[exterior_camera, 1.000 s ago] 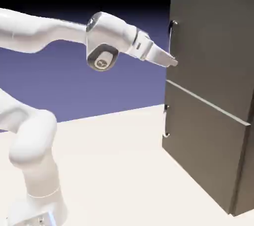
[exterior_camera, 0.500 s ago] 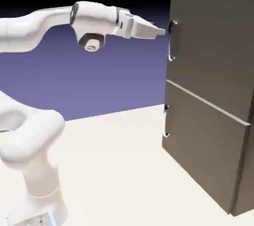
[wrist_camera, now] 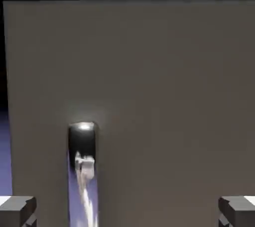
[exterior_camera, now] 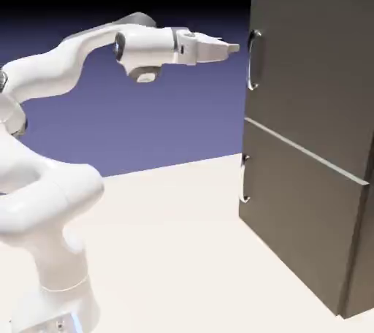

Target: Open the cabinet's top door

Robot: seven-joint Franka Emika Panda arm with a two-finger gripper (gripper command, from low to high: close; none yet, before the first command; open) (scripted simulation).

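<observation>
Cabinet [exterior_camera: 307, 149] at 3 o'clock in the exterior view, no legible writing; top door [exterior_camera: 314, 76] flush above the lower door [exterior_camera: 299, 215]. Claw [exterior_camera: 234, 48] open, nothing between its fingers, near the top handle [exterior_camera: 251, 61], which lies at 7 o'clock in the hand view.

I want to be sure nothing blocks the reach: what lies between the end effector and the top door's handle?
Nothing: in the exterior view, only bare backdrop shows between the end effector and the handle.

Glossy, metal-looking upper handle [wrist_camera: 83, 171]; smooth, matt top door [wrist_camera: 159, 96].
</observation>
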